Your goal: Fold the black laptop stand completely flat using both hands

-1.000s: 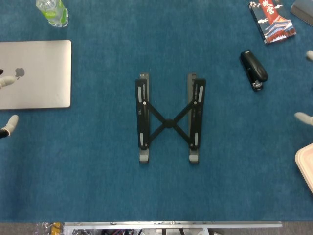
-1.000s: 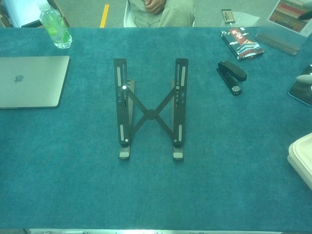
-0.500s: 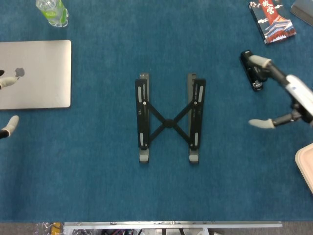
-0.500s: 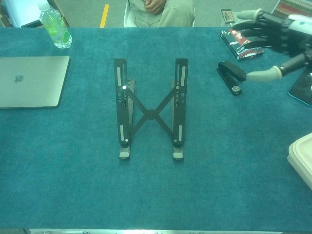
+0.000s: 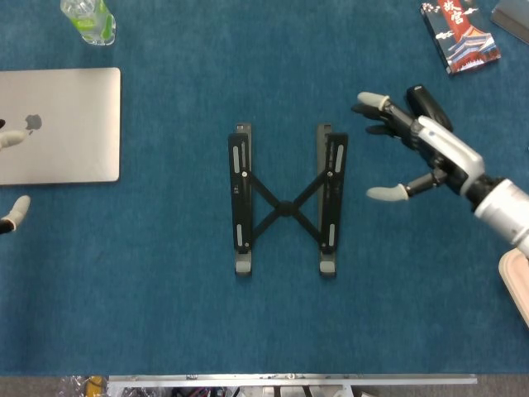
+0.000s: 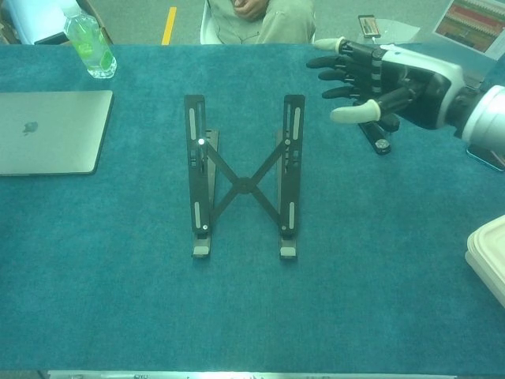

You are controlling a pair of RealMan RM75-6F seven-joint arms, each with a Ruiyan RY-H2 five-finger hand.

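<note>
The black laptop stand stands unfolded in the middle of the blue table, two long rails joined by an X brace. In the chest view the rails are raised at the far end. My right hand hovers just right of the right rail, fingers spread, holding nothing and apart from the stand. Only fingertips of my left hand show, at the far left edge of the head view by the laptop; they are spread with nothing between them.
A closed silver laptop lies at the left, a green-labelled bottle behind it. A black stapler lies under my right hand. A book and a white container sit at the right.
My right hand has come in from the right edge and moved left to beside the stand's right rail. The left fingertips and the stand have not moved.
</note>
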